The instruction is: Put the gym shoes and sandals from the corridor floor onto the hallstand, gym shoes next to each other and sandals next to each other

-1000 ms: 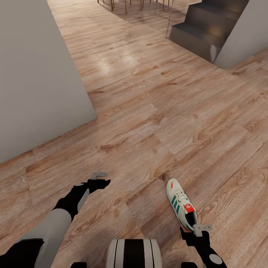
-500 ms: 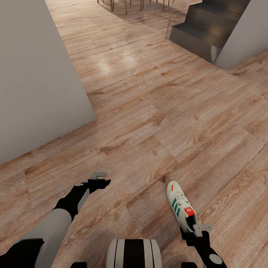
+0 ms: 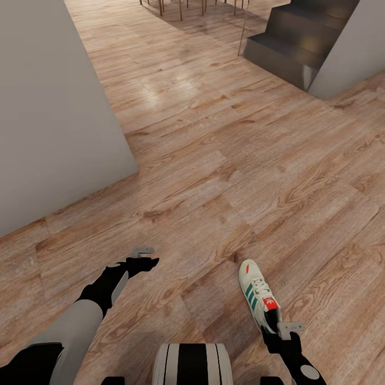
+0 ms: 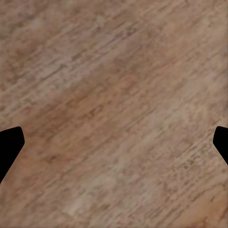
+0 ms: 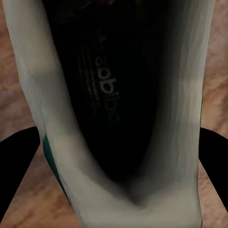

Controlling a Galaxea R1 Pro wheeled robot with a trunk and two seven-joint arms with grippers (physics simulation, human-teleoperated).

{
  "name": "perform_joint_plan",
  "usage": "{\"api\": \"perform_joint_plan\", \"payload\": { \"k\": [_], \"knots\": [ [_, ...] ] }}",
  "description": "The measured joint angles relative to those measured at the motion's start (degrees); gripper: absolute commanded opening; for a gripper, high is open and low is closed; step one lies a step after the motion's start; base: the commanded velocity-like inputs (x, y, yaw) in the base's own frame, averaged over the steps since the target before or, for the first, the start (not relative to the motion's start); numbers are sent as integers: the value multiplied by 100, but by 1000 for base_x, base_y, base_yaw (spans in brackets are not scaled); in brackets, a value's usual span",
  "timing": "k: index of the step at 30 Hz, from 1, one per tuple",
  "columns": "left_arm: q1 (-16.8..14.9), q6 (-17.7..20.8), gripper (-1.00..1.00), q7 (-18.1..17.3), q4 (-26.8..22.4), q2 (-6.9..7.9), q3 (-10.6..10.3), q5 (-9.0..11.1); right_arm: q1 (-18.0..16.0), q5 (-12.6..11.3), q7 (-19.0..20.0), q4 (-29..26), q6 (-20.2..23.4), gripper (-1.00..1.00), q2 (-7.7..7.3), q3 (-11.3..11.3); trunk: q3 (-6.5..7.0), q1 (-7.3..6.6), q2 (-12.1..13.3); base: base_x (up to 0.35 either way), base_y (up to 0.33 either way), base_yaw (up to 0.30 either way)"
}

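Sneaker (image 3: pixel 258 295) lies on the corridor floor (image 3: pixel 214 176) with my right fingers (image 5: pixel 216 161) closed on either side of its heel collar, gripping it. I judge it light with soft, yielding walls, so I pinch the stiffer heel; my left fingers (image 4: pixel 9 147) hang open, empty.

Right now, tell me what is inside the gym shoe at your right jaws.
The right wrist view looks down into the gym shoe: a dark insole with printed lettering, ringed by the cream collar. No object lies in the part shown. The toe end is hidden under the upper, so I cannot tell what it holds.
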Motion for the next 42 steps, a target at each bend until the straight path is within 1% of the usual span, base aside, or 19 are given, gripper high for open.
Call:
{"api": "perform_joint_plan", "payload": {
  "k": [10,26,29,31,32,35,37,39,40,41,42],
  "knots": [
    [0,0,100,-8,-7,7,-2,0,0,1,-2,0,0,-100,0,1,0,0,0,0,0,0],
    [32,-12,100,-1,-2,20,-16,0,0,12,0,22,-24,-100,-15,3,354,-41,21,0,0,0],
    [121,-23,100,-1,7,34,-16,0,2,17,-2,40,-24,-100,-14,8,420,-49,25,0,0,0],
    [247,-40,100,-1,0,38,-19,0,3,20,-6,102,-26,-100,-11,10,465,-54,28,0,0,0],
    [325,-74,100,-1,-3,40,-23,-1,2,20,-4,164,-28,-100,-10,13,487,-56,29,0,0,0],
    [424,-200,100,0,1,50,-28,-5,1,20,-1,275,-41,-100,-9,12,553,-64,33,0,0,0],
    [497,-368,100,0,64,71,-25,-17,1,18,0,344,-50,-100,-8,8,598,-69,36,0,0,0],
    [580,-399,100,5,68,75,-19,-16,3,14,-3,352,-52,-100,-12,6,642,-75,39,0,0,0],
    [694,-424,100,20,49,78,-11,-18,3,9,-12,350,-52,-100,-13,4,664,-77,40,0,0,0],
    [736,-433,100,27,42,80,-8,-17,3,8,-14,347,-54,-100,-14,4,686,-80,41,0,0,0],
    [881,-487,100,45,27,104,3,-24,3,6,-21,343,-58,-100,-15,4,708,-82,43,0,0,0]
  ]
}}
